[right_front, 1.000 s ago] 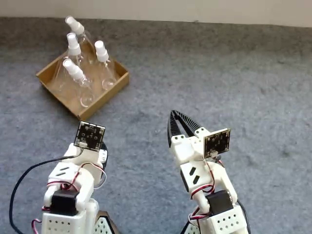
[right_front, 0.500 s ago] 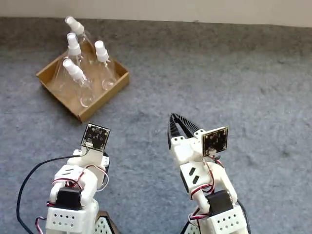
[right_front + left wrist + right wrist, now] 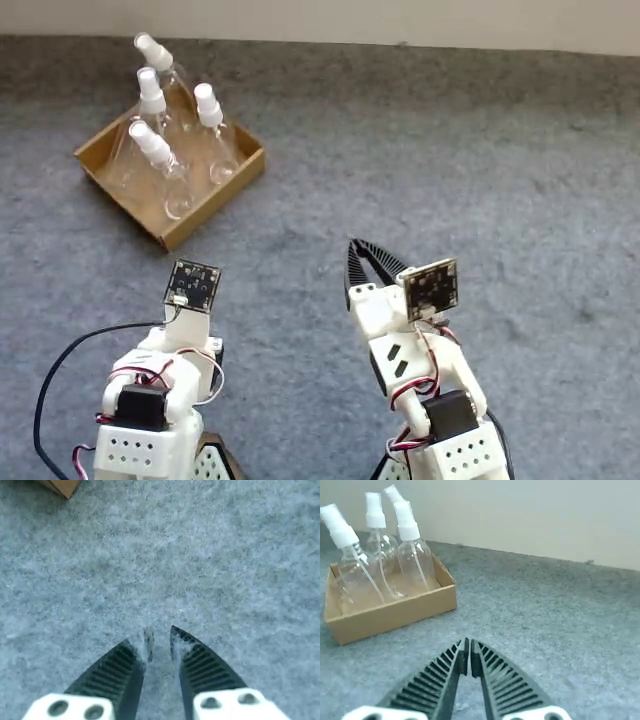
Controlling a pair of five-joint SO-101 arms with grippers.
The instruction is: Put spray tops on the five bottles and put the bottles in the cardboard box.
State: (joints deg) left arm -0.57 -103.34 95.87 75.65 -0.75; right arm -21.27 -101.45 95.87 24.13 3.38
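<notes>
The cardboard box [image 3: 216, 204] sits at the far left of the grey carpet. Several clear bottles [image 3: 165, 165] with white spray tops stand and lean inside it. In the right wrist view the bottles [image 3: 412, 555] rise over the box's brown wall [image 3: 395, 612]. My right gripper [image 3: 352, 266] is at mid-table, well short of the box, its black fingers [image 3: 452, 672] shut together on nothing. My left gripper [image 3: 160, 635] hovers low over bare carpet with a narrow gap between its fingertips [image 3: 182, 641] and nothing held. A box corner [image 3: 57, 485] shows beyond it.
Grey carpet [image 3: 480, 170] covers the table, bare to the right of the box and ahead of both arms. A pale wall [image 3: 530, 515] runs along the far edge. A black cable [image 3: 50, 375] loops beside the left arm's base.
The left arm has moved down toward the carpet. The right arm has pulled back slightly. The box and bottles have not moved.
</notes>
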